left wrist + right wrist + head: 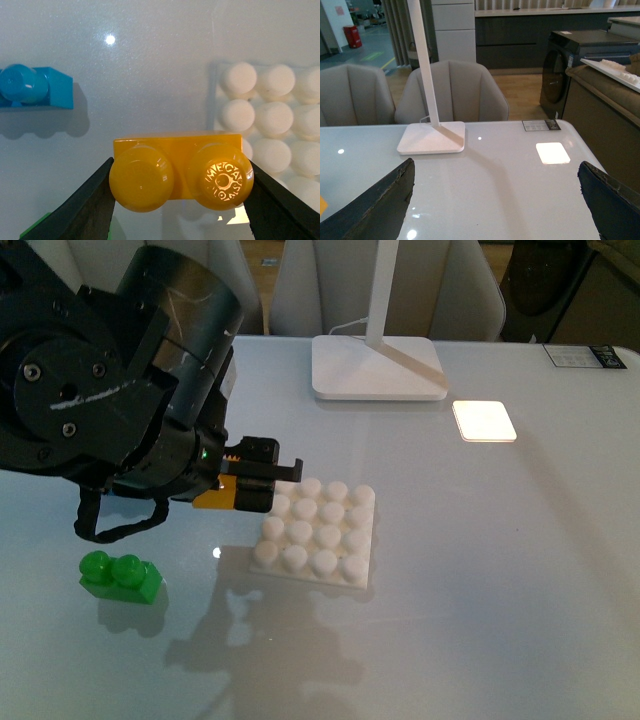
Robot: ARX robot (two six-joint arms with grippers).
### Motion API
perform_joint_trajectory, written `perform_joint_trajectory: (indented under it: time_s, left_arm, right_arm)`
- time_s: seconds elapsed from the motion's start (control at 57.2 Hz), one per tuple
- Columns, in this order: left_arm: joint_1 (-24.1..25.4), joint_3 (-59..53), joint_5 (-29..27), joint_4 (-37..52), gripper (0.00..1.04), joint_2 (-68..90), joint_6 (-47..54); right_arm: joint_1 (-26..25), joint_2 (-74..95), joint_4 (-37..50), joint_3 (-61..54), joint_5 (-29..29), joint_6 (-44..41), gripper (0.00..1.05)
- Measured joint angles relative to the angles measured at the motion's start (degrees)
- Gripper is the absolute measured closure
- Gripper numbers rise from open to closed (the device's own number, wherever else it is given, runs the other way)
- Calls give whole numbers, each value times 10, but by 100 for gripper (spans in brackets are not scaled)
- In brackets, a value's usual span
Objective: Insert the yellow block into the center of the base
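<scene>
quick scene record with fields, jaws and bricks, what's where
left jaws: shut on yellow block, one at each end
right jaws: open, empty
yellow block: at left edge of base, not inserted
base: flat on table, visible studs bare
green brick: on table, left of base, apart
blue brick: on table, shown only in left wrist view
lamp foot: beyond base

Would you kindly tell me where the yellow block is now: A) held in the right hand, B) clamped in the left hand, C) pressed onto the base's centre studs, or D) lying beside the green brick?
B: the left hand clamps the yellow block at both ends, beside the base.
</scene>
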Motion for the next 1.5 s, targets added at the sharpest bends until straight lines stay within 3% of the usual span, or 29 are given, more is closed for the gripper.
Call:
perform_joint_trajectory:
  time_s: [0.315,1.504]
  left_arm:
    - [-24,53,-9,-68,43,-10,-31]
    - [-90,186,-47,-149,43,76,-31]
  right_arm:
    - [0,0,0,0,0,0,9]
    - [0,0,0,0,0,0,9]
